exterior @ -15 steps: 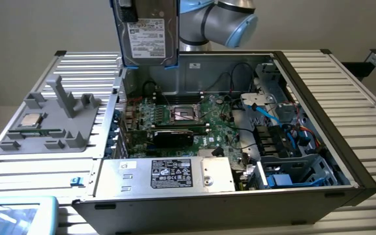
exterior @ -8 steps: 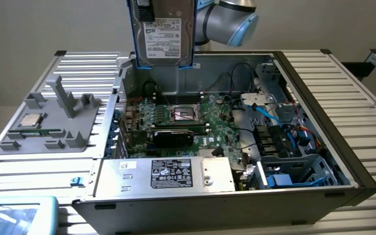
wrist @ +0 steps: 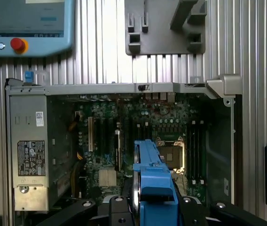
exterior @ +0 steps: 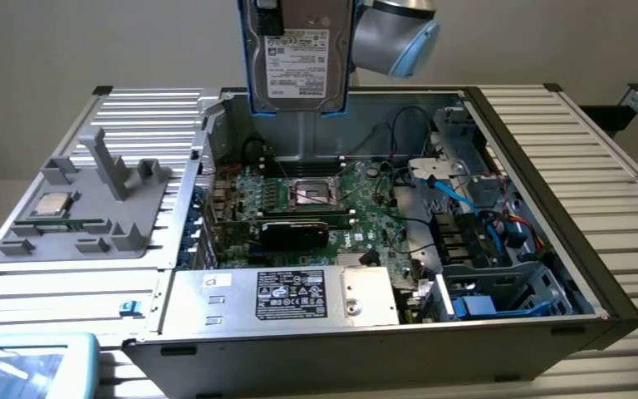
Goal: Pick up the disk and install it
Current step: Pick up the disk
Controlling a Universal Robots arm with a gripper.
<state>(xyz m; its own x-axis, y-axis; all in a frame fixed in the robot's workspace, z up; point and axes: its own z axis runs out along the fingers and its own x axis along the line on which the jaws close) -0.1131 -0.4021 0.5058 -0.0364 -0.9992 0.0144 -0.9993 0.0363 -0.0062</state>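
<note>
The gripper (wrist: pixel 154 209) is clamped on the disk (exterior: pixel 296 62), with one black finger (wrist: pixel 119 209) on each side of its blue bracket (wrist: pixel 153 174). The exact contact faces are hard to make out. The disk hangs upright with its label facing outward, above the far side of the open computer case (exterior: pixel 408 357). It is clear of the motherboard (exterior: pixel 380 220) and CPU socket (exterior: pixel 316 193). The power supply (exterior: pixel 296 295) lies along the case's near wall. On the exterior view's left, a grey fixture (exterior: pixel 97 224) carries a CPU chip (exterior: pixel 53 204).
</note>
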